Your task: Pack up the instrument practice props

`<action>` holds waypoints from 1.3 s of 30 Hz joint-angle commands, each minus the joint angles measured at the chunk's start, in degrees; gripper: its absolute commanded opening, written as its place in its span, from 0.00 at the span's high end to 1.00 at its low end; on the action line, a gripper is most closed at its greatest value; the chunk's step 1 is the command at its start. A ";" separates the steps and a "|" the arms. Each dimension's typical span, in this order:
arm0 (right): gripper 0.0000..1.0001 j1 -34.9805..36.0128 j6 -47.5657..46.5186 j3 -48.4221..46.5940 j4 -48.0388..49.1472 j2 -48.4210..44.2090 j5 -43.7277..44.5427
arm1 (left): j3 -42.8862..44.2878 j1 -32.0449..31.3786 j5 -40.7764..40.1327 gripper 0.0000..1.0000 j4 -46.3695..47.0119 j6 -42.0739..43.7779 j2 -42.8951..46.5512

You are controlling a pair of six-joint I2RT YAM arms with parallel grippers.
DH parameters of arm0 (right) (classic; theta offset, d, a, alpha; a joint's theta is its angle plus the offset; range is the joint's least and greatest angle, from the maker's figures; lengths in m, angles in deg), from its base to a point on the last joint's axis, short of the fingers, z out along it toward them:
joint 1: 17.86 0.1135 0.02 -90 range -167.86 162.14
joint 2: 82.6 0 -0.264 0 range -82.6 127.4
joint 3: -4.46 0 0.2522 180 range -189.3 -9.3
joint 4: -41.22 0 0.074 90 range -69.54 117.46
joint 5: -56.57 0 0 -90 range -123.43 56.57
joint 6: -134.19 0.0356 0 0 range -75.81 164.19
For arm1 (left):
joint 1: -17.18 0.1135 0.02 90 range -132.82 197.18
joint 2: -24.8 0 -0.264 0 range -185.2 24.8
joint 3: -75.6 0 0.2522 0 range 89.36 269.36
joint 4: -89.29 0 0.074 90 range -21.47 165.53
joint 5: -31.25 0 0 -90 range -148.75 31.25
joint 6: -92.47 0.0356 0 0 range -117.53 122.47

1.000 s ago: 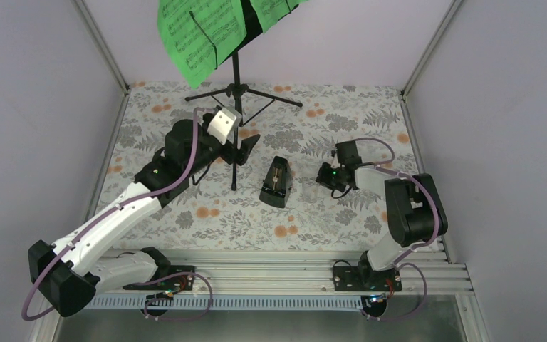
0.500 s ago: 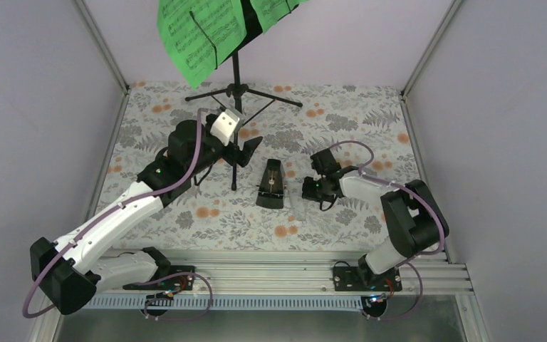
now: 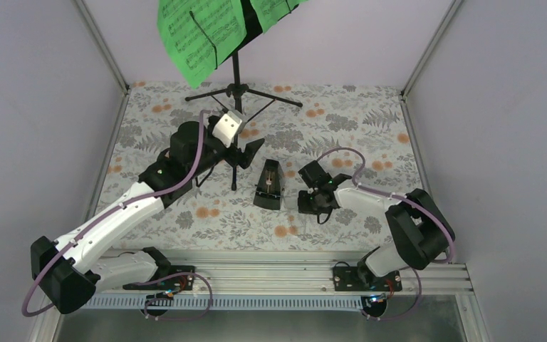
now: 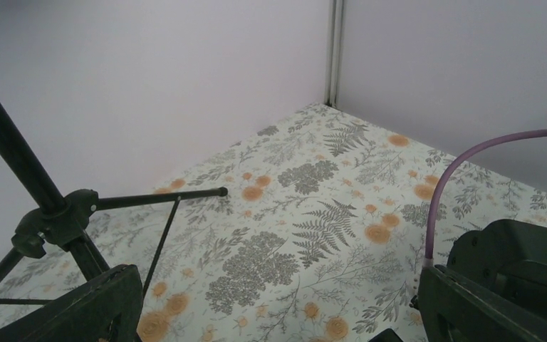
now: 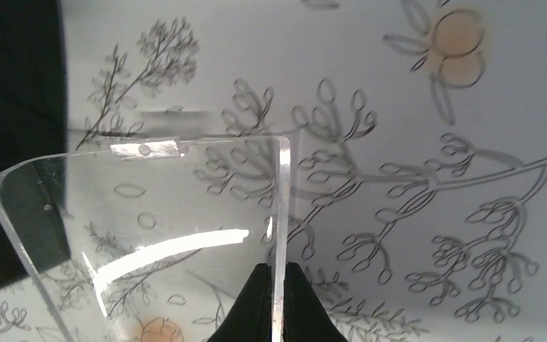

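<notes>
The black tripod music stand (image 3: 236, 71) rises at the back and carries bright green music sheets (image 3: 199, 32) on its desk. Its pole (image 4: 14, 153) and one leg (image 4: 157, 199) show in the left wrist view. My left gripper (image 3: 241, 146) is open beside the stand's near leg, with nothing between its fingers (image 4: 78, 306). The dark pyramid-shaped metronome (image 3: 268, 184) stands mid-table. Just right of it, my right gripper (image 3: 305, 203) is shut on the edge of a clear plastic cover (image 5: 149, 235), held low over the cloth. The dark mass (image 5: 14, 71) at the left is probably the metronome.
A floral cloth (image 3: 342, 121) covers the table, and lilac walls (image 3: 35, 107) close in on three sides. The stand's legs (image 3: 278, 98) spread across the back middle. An aluminium rail (image 3: 271, 274) runs along the near edge by the arm bases.
My right arm has swung left with the clear cover, ending close beside the metronome, which has shifted slightly left. The left gripper has barely moved and stays open.
</notes>
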 commanded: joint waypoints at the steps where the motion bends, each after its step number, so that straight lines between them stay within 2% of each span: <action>1: 0.96 3.84 1.24 2.95 -8.81 1.83 2.29 | -1.06 -0.62 0.71 0.04 1.05 1.48 0.74; 14: 0.96 10.44 2.96 2.50 -12.23 -1.13 1.78 | -1.24 -1.34 -0.23 0.04 1.06 2.14 0.37; 24: 0.96 16.46 -0.63 1.15 -5.76 -0.77 -1.79 | -2.14 -2.30 -3.08 0.05 2.21 1.07 1.90; 30: 0.96 19.51 -6.09 -1.63 -3.55 2.71 -2.20 | -2.08 -2.39 -0.53 0.05 1.04 -8.02 6.82; 35: 0.96 20.36 -9.09 -1.94 -1.51 3.63 -4.16 | -7.37 -2.43 2.06 0.05 0.73 -14.86 12.90; 37: 0.91 20.50 -9.51 -2.08 -1.23 3.12 -4.71 | -10.69 -2.55 3.63 0.05 0.70 -16.38 15.08; 39: 0.80 20.46 -9.80 -2.16 -1.47 1.83 -4.93 | -14.23 -2.70 5.81 0.06 0.54 -17.04 17.23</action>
